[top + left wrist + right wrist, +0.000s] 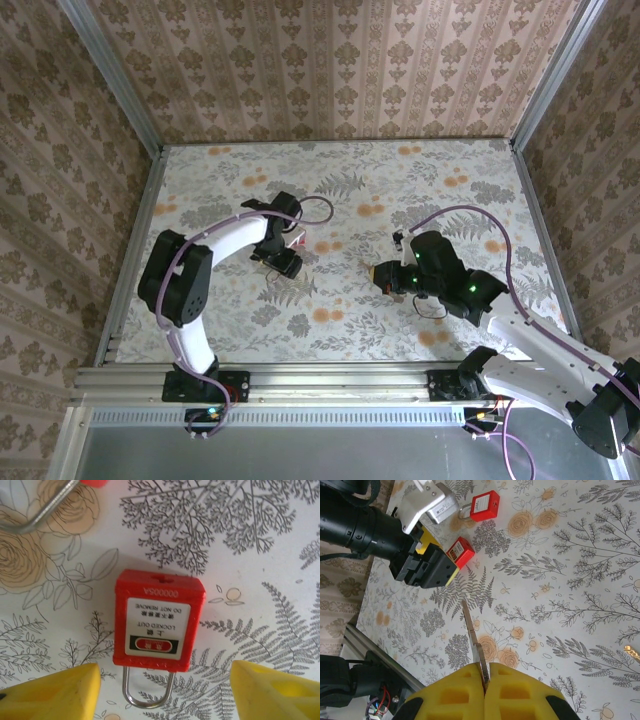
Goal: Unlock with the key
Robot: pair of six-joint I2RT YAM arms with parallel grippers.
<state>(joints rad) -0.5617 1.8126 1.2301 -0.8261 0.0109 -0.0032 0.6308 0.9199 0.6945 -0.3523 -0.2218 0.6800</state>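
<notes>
A red padlock (159, 620) with a white "LOCKED OUT" label lies flat on the floral table, its steel shackle (148, 690) pointing toward my left gripper (165, 695). The left gripper's yellow fingers (50, 692) stand apart on either side of the shackle without touching it. In the right wrist view this padlock (461, 551) lies just beside the left gripper's black head (425, 565). My right gripper (485, 682) is shut on a metal key (475, 640), whose blade sticks out toward the padlock. In the top view the right gripper (385, 275) hovers right of the left gripper (285, 250).
A second red padlock (484, 505) lies farther off; its shackle (40, 510) shows at the top left of the left wrist view. Patterned walls (330, 60) enclose the table, and a metal rail (330, 380) runs along the near edge.
</notes>
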